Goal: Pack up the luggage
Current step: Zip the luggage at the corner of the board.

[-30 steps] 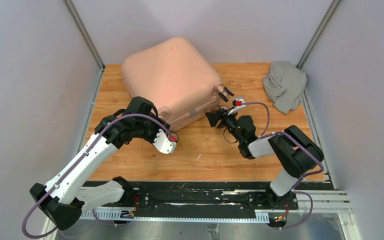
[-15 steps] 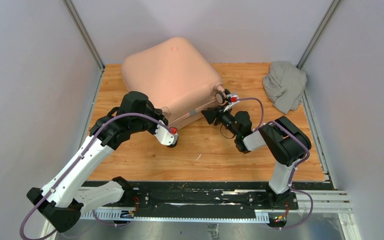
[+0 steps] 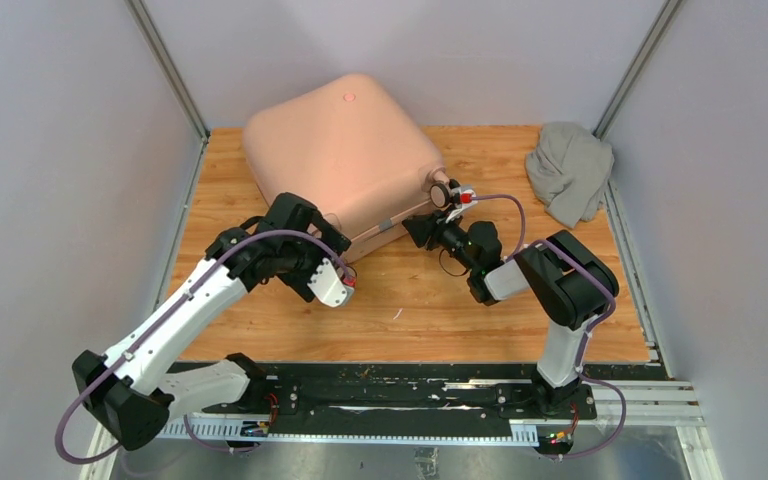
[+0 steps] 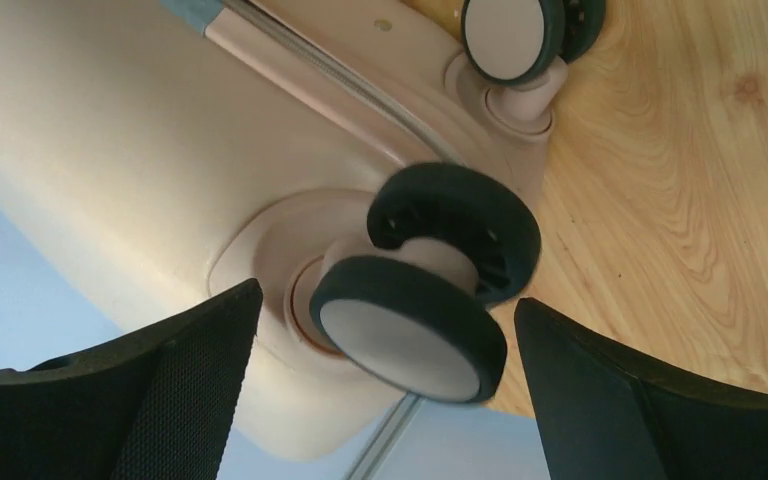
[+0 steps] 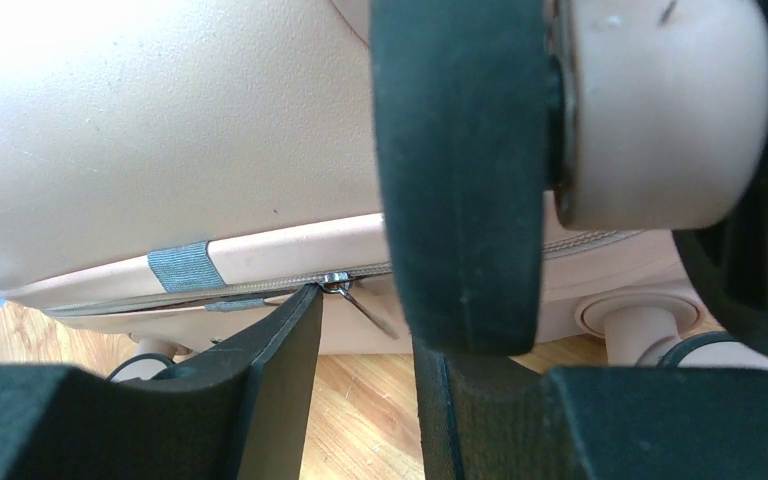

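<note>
The luggage (image 3: 335, 150) is a pale pink hard-shell suitcase lying shut at the back of the wooden table (image 3: 440, 310), a small emblem (image 3: 349, 97) on its shell. My left gripper (image 4: 385, 298) is open at its front left corner. A black caster wheel (image 4: 410, 330) sits between the fingers, apart from both. My right gripper (image 5: 365, 320) is at the suitcase's near side by the front right corner. Its jaws stand narrowly apart, with the metal zipper pull (image 5: 360, 298) hanging at the fingertips and wood showing through the gap. Another wheel (image 5: 460, 170) looms close to that camera.
A grey cloth bundle (image 3: 570, 170) lies at the table's back right corner. Pale walls with metal posts close in the table on three sides. A second caster (image 4: 510, 35) shows further along the suitcase's edge in the left wrist view.
My right arm has pushed in closer to the suitcase's front right corner and its jaws have narrowed. The left arm shifted forward, then back a little. The suitcase has not moved.
</note>
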You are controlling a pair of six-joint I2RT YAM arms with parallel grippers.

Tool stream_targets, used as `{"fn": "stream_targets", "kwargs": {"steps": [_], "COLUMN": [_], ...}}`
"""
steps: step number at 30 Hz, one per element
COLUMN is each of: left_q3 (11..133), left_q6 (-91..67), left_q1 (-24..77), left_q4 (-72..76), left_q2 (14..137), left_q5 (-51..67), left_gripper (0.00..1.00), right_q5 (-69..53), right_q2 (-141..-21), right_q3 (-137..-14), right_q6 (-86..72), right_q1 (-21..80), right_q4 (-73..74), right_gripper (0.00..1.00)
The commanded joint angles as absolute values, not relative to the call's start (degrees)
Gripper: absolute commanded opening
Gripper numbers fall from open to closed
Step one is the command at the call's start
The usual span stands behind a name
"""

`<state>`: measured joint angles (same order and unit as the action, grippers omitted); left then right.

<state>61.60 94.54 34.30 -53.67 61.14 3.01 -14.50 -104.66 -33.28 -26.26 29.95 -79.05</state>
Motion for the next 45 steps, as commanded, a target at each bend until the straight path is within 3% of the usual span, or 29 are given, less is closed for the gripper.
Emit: {"fn": "stream_targets", "kwargs": {"steps": [1, 9, 11, 12, 17, 20, 22, 28, 32, 45], "left_q3": [65.6, 67.8, 68.1, 68.2, 68.5, 68.1, 68.1, 68.2, 68.2, 73.1], "left_q6": [94.1, 95.5, 95.6, 95.7, 95.9, 96.6, 96.4, 95.5, 95.1, 91.3], "left_q1": [34.5, 34.5, 34.7, 34.8, 36.6, 37.5, 38.0, 39.0, 39.1, 39.6], "left_q4": [-54.5, -54.2, -54.2, -54.2, -54.2, -54.1, -54.2, -54.2, -54.2, -54.2], "left_q2": [66.1, 71.2, 71.8, 71.8, 71.5, 70.9, 70.4, 69.5, 68.9, 69.9], "left_q5": [6.9, 8.3, 8.3, 8.3, 6.5, 5.5, 5.3, 4.3, 3.9, 5.9], "left_gripper": [1.0, 1.0, 0.96, 0.92, 0.54, 0.39, 0.23, 0.07, 0.02, 0.0], "right_q5": [-13.5, -13.4, -13.2, -13.0, -12.8, -12.8, -12.7, -10.2, -10.2, -12.2], "right_q2": [-105.3, -106.7, -107.3, -107.5, -108.5, -108.3, -108.1, -106.4, -105.4, -101.3], "right_q3": [-33.8, -32.8, -32.5, -32.3, -32.1, -32.5, -32.5, -31.6, -32.0, -30.2], "right_q6": [-26.1, -26.8, -26.8, -26.7, -27.0, -26.8, -26.5, -25.4, -24.7, -19.7], "right_q1": [30.7, 30.7, 30.7, 30.5, 30.0, 29.9, 29.9, 29.9, 30.0, 36.1], "right_q4": [-80.5, -82.7, -83.4, -83.7, -84.9, -84.3, -84.1, -84.0, -82.9, -79.2], "right_gripper": [0.41, 0.4, 0.4, 0.39, 0.38, 0.36, 0.33, 0.11, 0.0, 0.0]}}
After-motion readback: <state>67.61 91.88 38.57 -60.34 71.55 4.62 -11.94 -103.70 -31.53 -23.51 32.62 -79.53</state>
